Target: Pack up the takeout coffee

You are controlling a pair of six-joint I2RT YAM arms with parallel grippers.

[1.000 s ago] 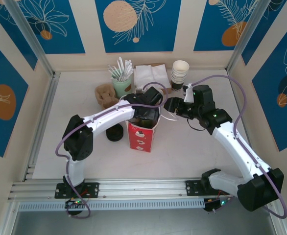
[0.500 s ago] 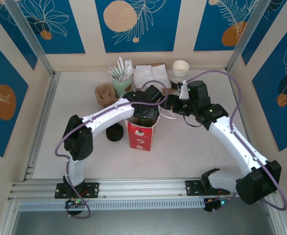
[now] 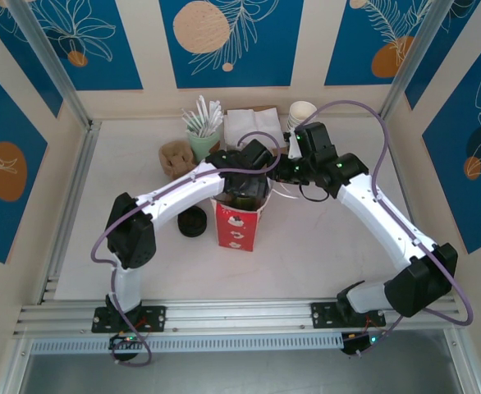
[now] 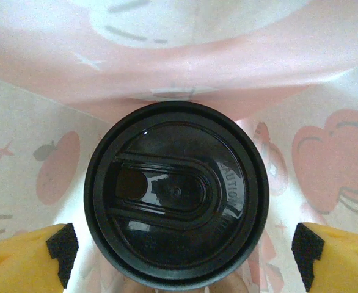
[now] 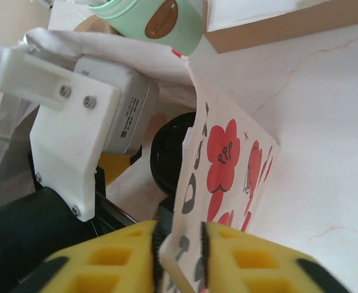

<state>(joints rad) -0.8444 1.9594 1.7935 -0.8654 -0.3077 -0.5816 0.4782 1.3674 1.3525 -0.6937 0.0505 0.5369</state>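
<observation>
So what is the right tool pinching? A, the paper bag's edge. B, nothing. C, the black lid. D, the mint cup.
A: in the right wrist view the right tool is closed on the printed edge of the paper bag.

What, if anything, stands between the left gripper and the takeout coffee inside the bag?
Nothing visible. In the left wrist view the takeout coffee, black lid up, sits directly below the open left gripper. The walls of the red paper bag stand around it, not across it. The right gripper pinches the bag's rim.
</observation>
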